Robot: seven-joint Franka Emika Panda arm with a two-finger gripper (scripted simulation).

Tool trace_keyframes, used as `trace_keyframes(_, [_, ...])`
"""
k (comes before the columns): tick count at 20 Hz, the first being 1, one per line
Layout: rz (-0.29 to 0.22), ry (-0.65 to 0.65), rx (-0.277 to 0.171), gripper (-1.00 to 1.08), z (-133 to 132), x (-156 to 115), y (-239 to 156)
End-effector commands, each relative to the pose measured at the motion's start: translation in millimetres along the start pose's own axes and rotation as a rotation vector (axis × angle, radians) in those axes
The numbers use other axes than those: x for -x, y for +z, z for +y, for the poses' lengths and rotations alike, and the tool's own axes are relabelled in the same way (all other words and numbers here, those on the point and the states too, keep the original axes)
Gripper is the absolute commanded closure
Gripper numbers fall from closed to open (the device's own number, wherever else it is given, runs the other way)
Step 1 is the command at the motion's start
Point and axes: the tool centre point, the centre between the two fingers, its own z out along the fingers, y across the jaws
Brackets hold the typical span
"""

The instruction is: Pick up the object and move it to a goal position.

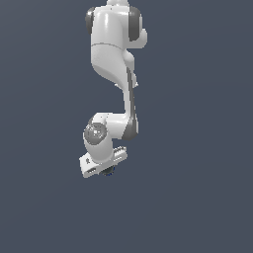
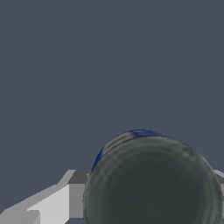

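Note:
The can (image 2: 153,183) fills the lower part of the wrist view, showing its dark greenish-black round top and a sliver of blue band at the rim. Grey-white fingers (image 2: 65,197) press against both of its sides. In the exterior view my gripper (image 1: 103,167) points downward under the white arm, and only a small dark edge of the can (image 1: 107,171) shows beneath the hand. The gripper is shut on the can. No goal marker is in view.
A plain dark blue-grey floor (image 1: 197,197) surrounds the arm on all sides. The white arm (image 1: 113,49) reaches down from the top of the exterior view. No other objects are in view.

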Motion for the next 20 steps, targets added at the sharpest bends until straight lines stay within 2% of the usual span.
trace_keyframes(1, [0.001, 0.000, 0.001, 1.08, 0.3, -0.6, -0.3])
trace_keyframes(13, [0.000, 0.000, 0.000, 1.08, 1.1, 0.1, -3.0])
trace_keyframes(20, [0.000, 0.000, 0.000, 1.08, 9.7, 3.9, -34.5])
